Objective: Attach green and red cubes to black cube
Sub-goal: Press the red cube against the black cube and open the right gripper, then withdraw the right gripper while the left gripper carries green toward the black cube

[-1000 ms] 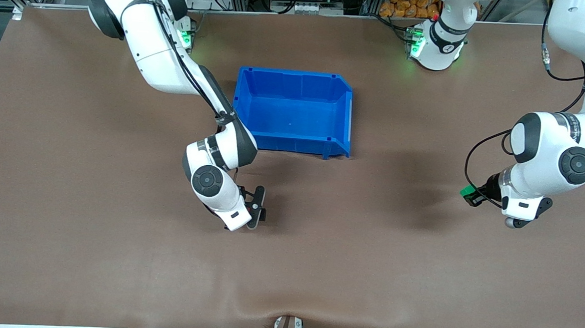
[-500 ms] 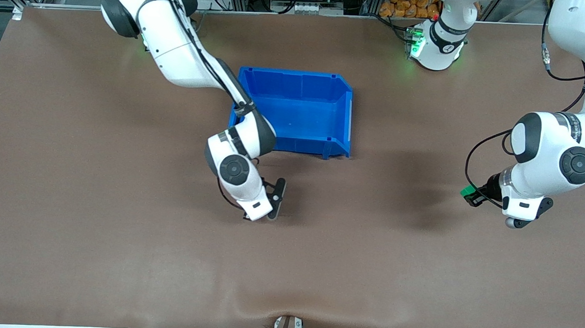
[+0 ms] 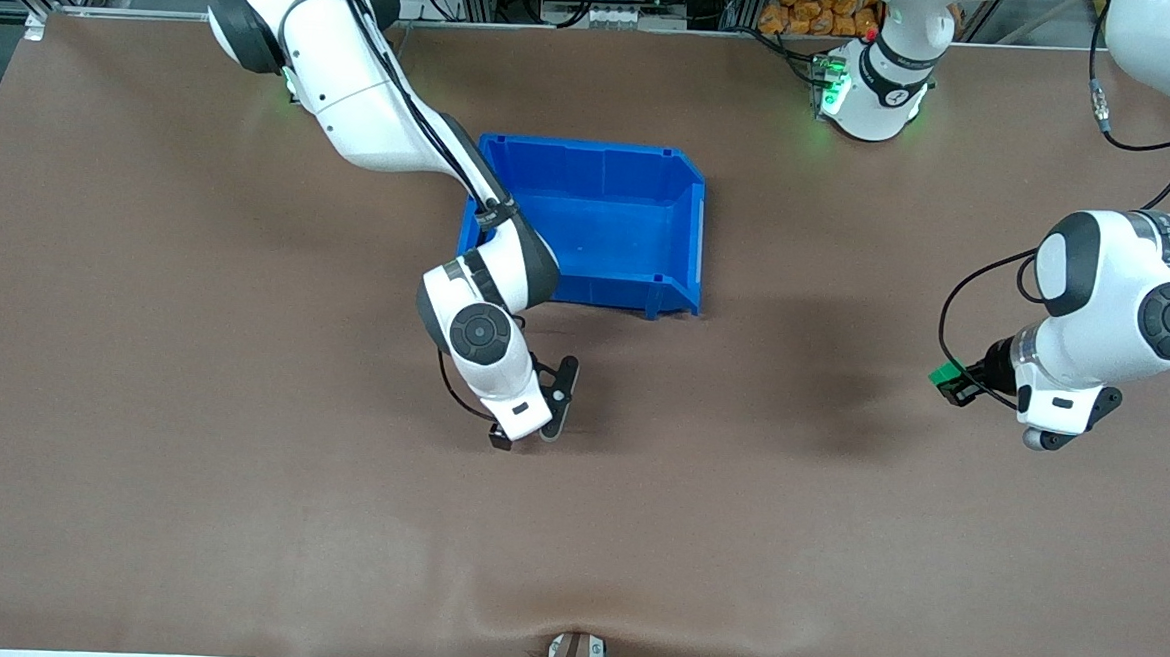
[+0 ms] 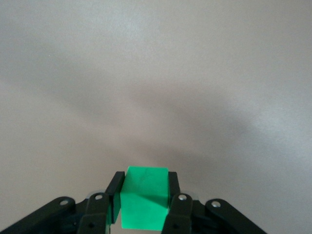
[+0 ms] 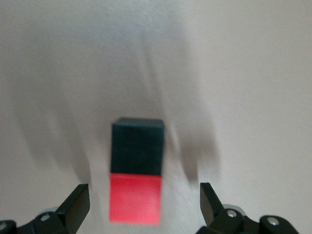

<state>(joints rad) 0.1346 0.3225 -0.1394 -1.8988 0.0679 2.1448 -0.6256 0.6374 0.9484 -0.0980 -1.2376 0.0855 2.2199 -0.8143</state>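
Red cube and black cube sit joined on the tabletop under the wide-open right end effector; left end effector pinches the green cube well away toward the left arm's end

Count: three cubes, one bin, two claws, one worktop.

One green cube, clamped between the fingers of the left claw. One red cube and one black cube, touching face to face on the single brown worktop, between the spread fingers of the right claw. One blue bin stands on the worktop, farther from the front camera than the cubes. Two white arms in all, each with one claw.
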